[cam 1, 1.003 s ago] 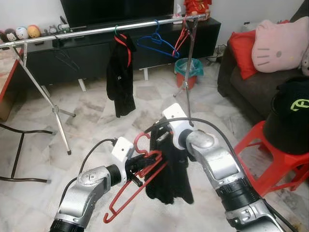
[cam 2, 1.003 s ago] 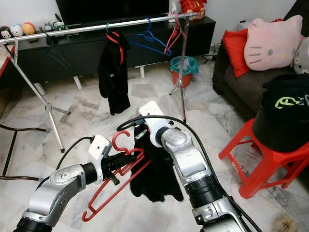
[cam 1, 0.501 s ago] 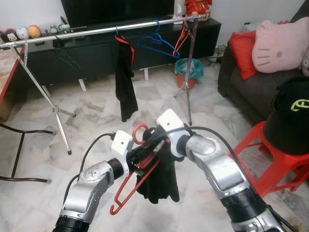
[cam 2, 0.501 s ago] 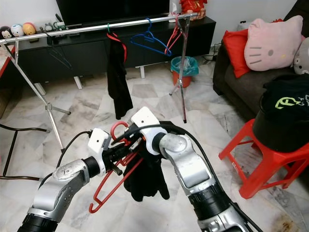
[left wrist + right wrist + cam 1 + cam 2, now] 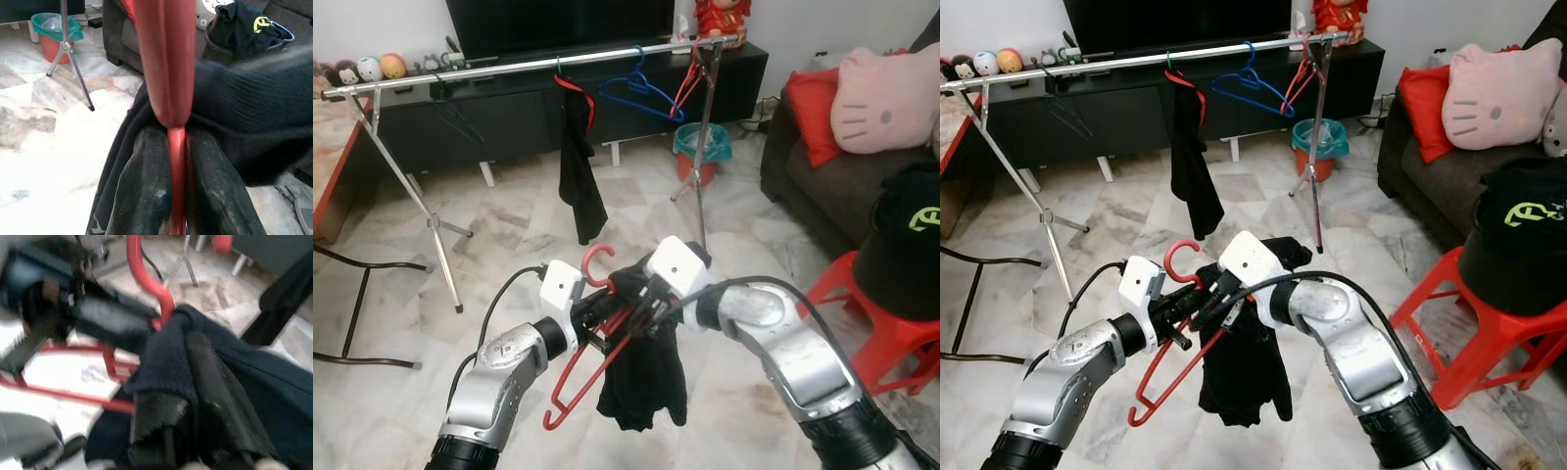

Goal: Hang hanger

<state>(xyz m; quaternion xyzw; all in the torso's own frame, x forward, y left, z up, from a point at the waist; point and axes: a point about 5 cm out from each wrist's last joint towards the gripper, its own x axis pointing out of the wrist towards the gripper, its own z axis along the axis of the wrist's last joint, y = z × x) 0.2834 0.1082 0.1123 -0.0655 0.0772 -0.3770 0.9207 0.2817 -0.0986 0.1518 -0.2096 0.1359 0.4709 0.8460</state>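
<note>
My left gripper (image 5: 605, 319) is shut on the neck of a red hanger (image 5: 570, 392), hook up, at chest height; in the left wrist view its fingers (image 5: 142, 186) pinch the red hanger (image 5: 168, 63). My right gripper (image 5: 642, 302) presses close against it from the right, shut on a black garment (image 5: 641, 392) that drapes over the hanger and hangs below. Black cloth (image 5: 171, 347) bunches over my right gripper (image 5: 183, 362) beside the red hook. The silver clothes rail (image 5: 509, 66) stands at the back.
On the rail hang a black garment (image 5: 579, 157), a blue hanger (image 5: 641, 93) and red hangers (image 5: 688, 83). Its tripod legs (image 5: 440, 230) splay on the marble floor. A red stool (image 5: 862, 313) with a black basket, a sofa and a teal bin (image 5: 703, 147) stand at the right.
My right gripper has moved about level beside the left gripper, pulling the black garment over the hanger. The hanger has risen slightly. The rail's black garment has turned edge-on.
</note>
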